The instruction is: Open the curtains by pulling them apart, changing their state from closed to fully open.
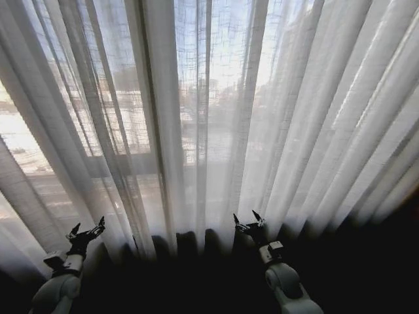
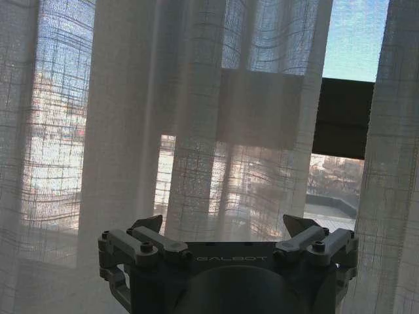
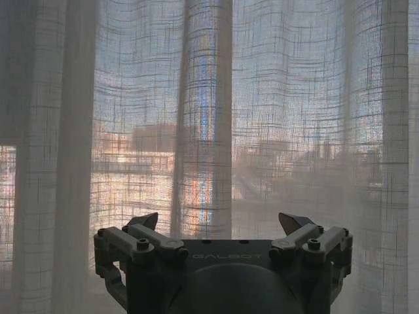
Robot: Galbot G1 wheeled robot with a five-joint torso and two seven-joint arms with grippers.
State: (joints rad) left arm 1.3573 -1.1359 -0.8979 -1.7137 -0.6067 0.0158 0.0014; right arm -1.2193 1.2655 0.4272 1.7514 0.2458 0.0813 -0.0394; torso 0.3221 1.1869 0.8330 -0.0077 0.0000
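The curtains [image 1: 216, 118] are hung drawn across the window, and before their lower part the left gripper [image 1: 86, 231] and the right gripper [image 1: 249, 221] are held with fingers spread wide, nothing being grasped.

A dark floor [image 1: 209, 288] is seen at the foot of the window. The hems of the sheer curtains [image 1: 196, 163] are met by it in a scalloped line; whether fabric touches it cannot be told.
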